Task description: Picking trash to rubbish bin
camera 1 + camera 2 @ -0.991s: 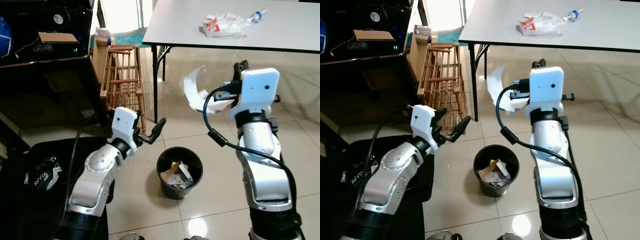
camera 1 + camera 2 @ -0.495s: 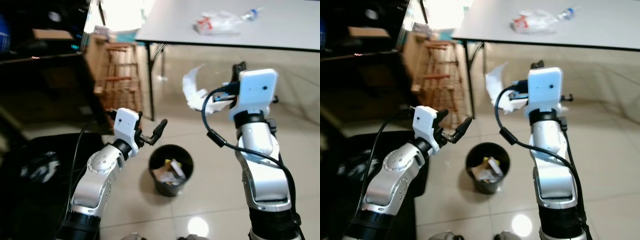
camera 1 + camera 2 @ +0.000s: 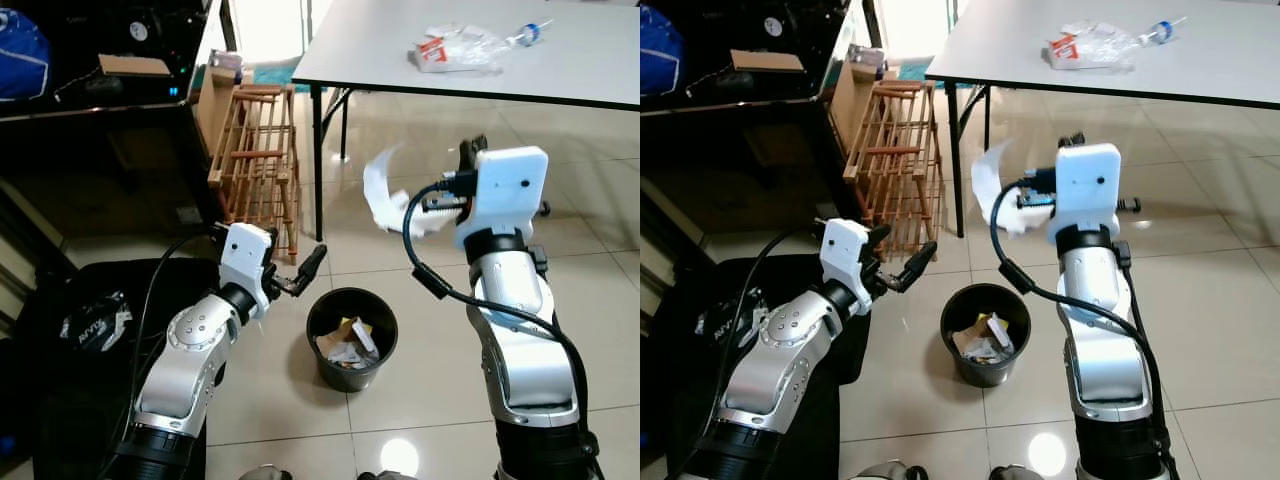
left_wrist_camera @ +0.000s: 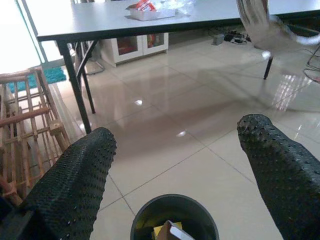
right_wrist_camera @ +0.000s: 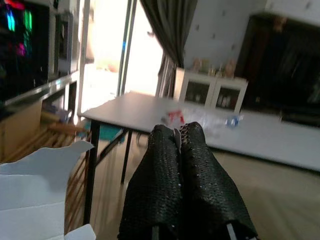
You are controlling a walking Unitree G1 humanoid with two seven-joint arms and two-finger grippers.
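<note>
My right gripper (image 3: 468, 152) is raised at chest height, shut on a curled piece of white paper (image 3: 385, 195); in the right wrist view its fingers (image 5: 177, 150) are pressed together beside the paper (image 5: 40, 195). The paper hangs above and slightly behind the black rubbish bin (image 3: 352, 335), which stands on the tiled floor and holds crumpled scraps. My left gripper (image 3: 297, 275) is open and empty, just left of the bin's rim. In the left wrist view the bin (image 4: 175, 220) lies below my left gripper (image 4: 175, 150).
A grey table (image 3: 560, 70) stands behind, with a plastic bag, a carton and a bottle (image 3: 465, 48) on it. A wooden rack (image 3: 255, 150) leans by the table leg. A black bag (image 3: 90, 330) lies on the floor at left, under a dark cabinet (image 3: 100, 110).
The head views swung and blurred, then settled again. Both arms keep nearly the same pose, and the white paper stays in the right gripper.
</note>
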